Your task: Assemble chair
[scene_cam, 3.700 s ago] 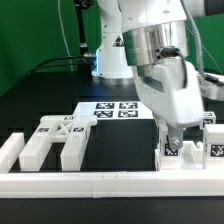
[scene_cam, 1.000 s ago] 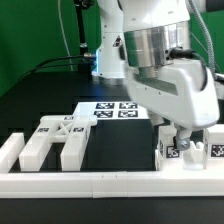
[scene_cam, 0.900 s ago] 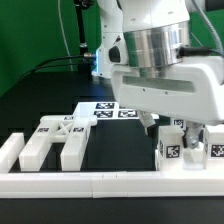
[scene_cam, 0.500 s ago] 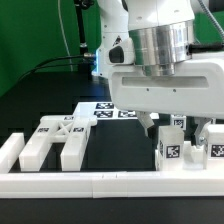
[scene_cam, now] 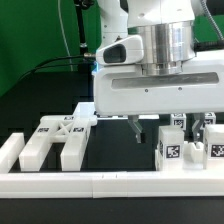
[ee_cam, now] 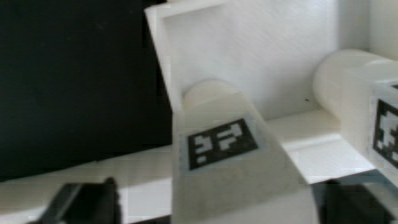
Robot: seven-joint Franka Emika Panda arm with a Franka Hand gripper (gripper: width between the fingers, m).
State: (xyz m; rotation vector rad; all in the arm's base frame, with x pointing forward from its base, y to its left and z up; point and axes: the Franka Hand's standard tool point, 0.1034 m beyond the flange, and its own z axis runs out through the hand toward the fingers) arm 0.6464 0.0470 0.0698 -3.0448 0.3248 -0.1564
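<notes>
My pincer (scene_cam: 166, 128) hangs, jaws spread, above a matte white tagged square leg (scene_cam: 171, 150); white X-braced flat panel (scene_cam: 58, 133) lies well apart.

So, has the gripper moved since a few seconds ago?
Yes. The gripper has turned broadside above the tagged chair pieces, and its body now hides most of the marker board in the exterior view.

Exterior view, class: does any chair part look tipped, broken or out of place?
Nothing stands out. The X-braced panel lies flat beside the border rail, the tagged blocks sit against it undamaged, and the open tool hangs over them.
</notes>
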